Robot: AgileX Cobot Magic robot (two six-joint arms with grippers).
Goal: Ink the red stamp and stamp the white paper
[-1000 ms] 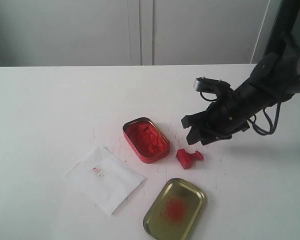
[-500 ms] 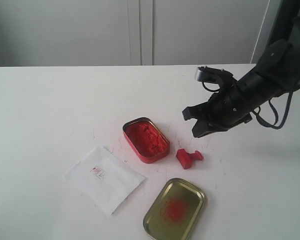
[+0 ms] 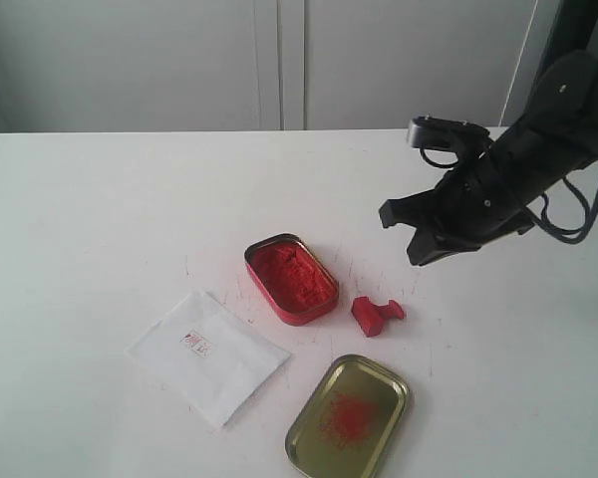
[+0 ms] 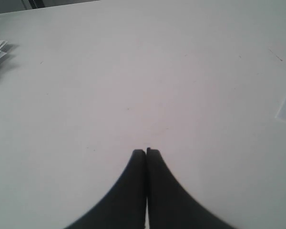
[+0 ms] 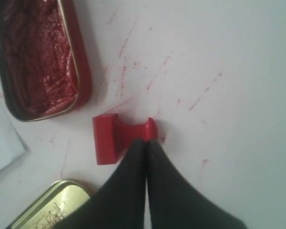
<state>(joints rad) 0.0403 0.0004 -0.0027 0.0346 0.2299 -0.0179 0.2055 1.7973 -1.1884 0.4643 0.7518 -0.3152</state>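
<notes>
Right gripper (image 5: 146, 141) lifted clear, jaws closed empty; red stamp (image 3: 377, 314) released, white paper (image 3: 209, 356) imprinted; next just retract

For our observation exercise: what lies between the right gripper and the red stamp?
Only bare table, faintly flecked red, separates the right gripper from the red stamp, in the exterior view.

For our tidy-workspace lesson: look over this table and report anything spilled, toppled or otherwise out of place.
The red stamp lies tipped on its side beside the ink tin, near the gold lid. Red ink streaks fleck the table around it, and the lid's inside is smeared red.
</notes>
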